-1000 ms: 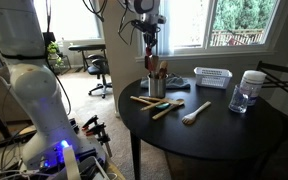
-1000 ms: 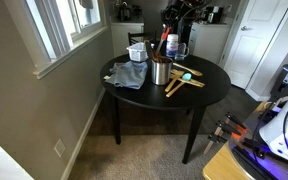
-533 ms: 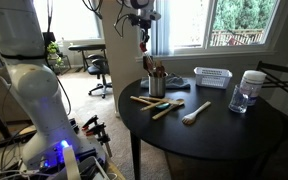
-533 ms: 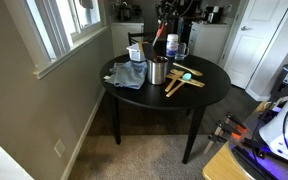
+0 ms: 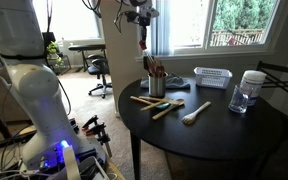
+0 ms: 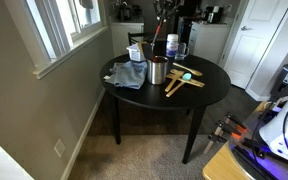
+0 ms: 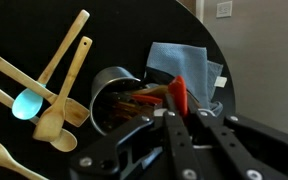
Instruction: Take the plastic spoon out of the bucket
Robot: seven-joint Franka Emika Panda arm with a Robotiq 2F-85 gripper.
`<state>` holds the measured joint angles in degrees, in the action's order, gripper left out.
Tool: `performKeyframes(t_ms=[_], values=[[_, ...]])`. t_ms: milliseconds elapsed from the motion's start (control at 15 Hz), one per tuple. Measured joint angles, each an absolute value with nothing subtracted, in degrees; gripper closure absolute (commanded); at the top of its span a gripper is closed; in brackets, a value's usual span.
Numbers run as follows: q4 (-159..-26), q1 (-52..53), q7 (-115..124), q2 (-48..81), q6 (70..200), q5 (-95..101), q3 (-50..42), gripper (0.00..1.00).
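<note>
Red-handled spoon hangs handle-up, its lower end still in the bucket (image 5: 156, 86), pinched between the closed fingers of the claw (image 5: 140, 24). In the wrist view the spoon (image 7: 179, 95) runs between the two fingers (image 7: 168, 132), with the bucket (image 7: 116, 92) well below, its mouth full of wooden utensils (image 7: 134, 102).

The bucket (image 6: 157, 71) stands on a round black counter (image 5: 219, 130), nearer its edge than its middle. Just beside it lie loose wooden spoons (image 5: 149, 101), one teal-bowled (image 6: 184, 73), and a blue cloth (image 6: 129, 75) that reaches the counter's edge. A white basket (image 5: 212, 76) sits at the window-side edge; a clear jar (image 5: 247, 91) stands near the edge beside it.

Around the counter are beige carpet (image 6: 134, 150), bright windows (image 5: 242, 22) and an office chair (image 5: 96, 66).
</note>
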<state>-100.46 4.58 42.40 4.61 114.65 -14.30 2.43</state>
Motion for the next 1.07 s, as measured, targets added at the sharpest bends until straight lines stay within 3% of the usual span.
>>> performKeyframes(t_ms=[1067], values=[[-97.81,1.28,57.16,1.75,110.81,-7.29,-1.28,0.94]])
